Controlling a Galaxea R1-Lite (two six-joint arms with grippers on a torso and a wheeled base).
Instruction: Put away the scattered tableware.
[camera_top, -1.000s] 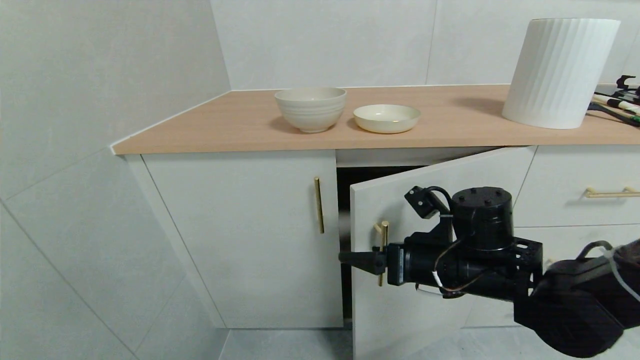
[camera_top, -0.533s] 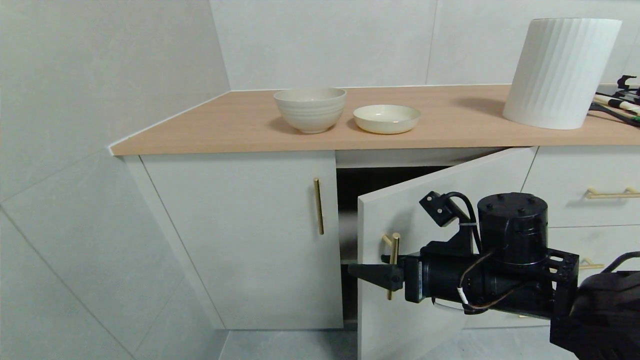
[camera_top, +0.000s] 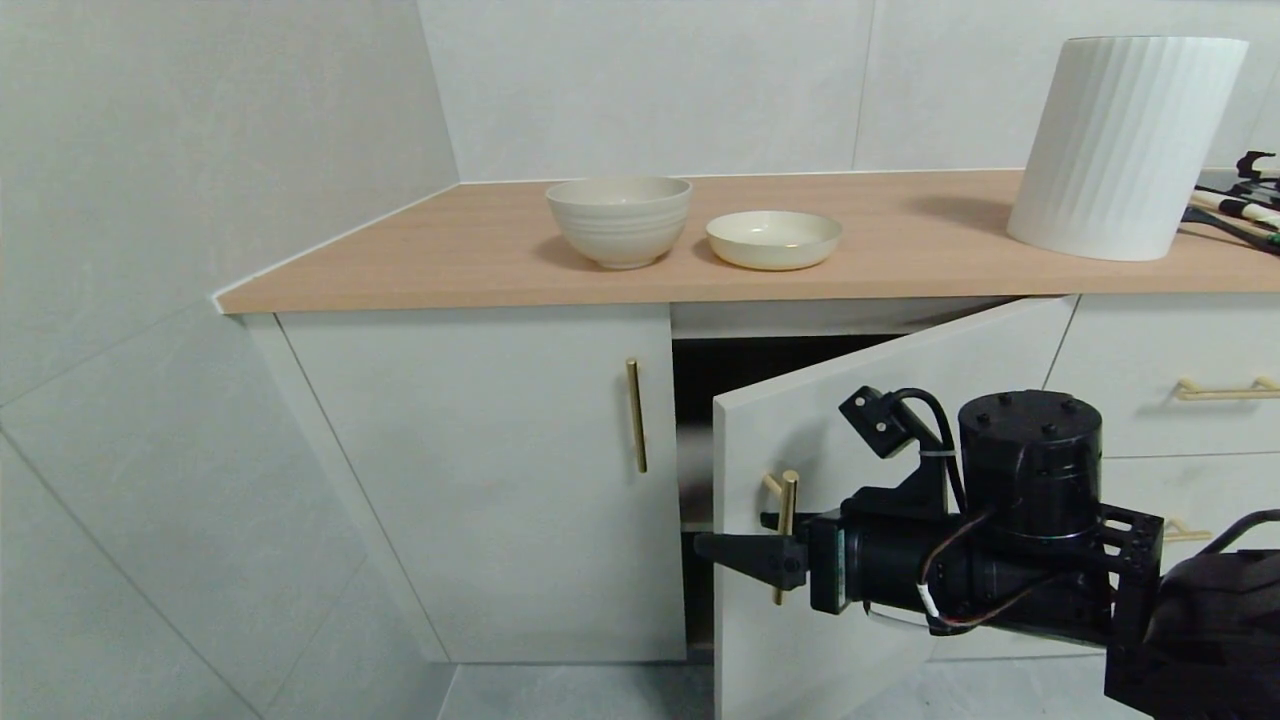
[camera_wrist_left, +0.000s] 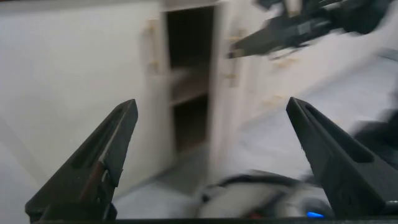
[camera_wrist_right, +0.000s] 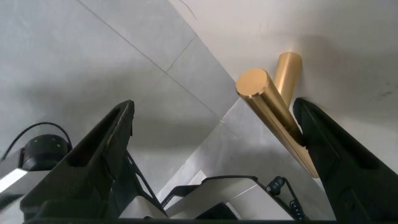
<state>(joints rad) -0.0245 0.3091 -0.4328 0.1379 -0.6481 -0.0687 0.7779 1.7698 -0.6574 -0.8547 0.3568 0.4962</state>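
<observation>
Fingers (camera_wrist_right: 93, 168) of the right end effector (camera_top: 745, 553) are seen spread wide, with the brass handle (camera_top: 786, 535) of the open cabinet door (camera_top: 800, 430) lying between them, close against one finger; whether it is touched cannot be told. The left end effector (camera_wrist_left: 211, 106) is likewise held spread, with nothing between its fingers, and is pointed toward the cabinet from well apart. The cabinet door is swung partly outward, and a dark compartment (camera_top: 760, 360) is exposed behind it; a shelf (camera_wrist_left: 186, 87) can be made out inside. The neighbouring door (camera_top: 470, 480) on the left is shut, its second handle (camera_top: 636, 415) upright. Drawers (camera_top: 1170, 370) with brass pulls are set to the right. On the wooden surface (camera_top: 420, 265) above, a ribbed bowl (camera_top: 620, 220) and a shallow dish (camera_top: 773, 238) are placed just beside each other without touching, both upright. Farther right a tall white ribbed container (camera_top: 1125, 150) is stood, with dark utensils (camera_top: 1235, 205) laid beside it at the edge.
</observation>
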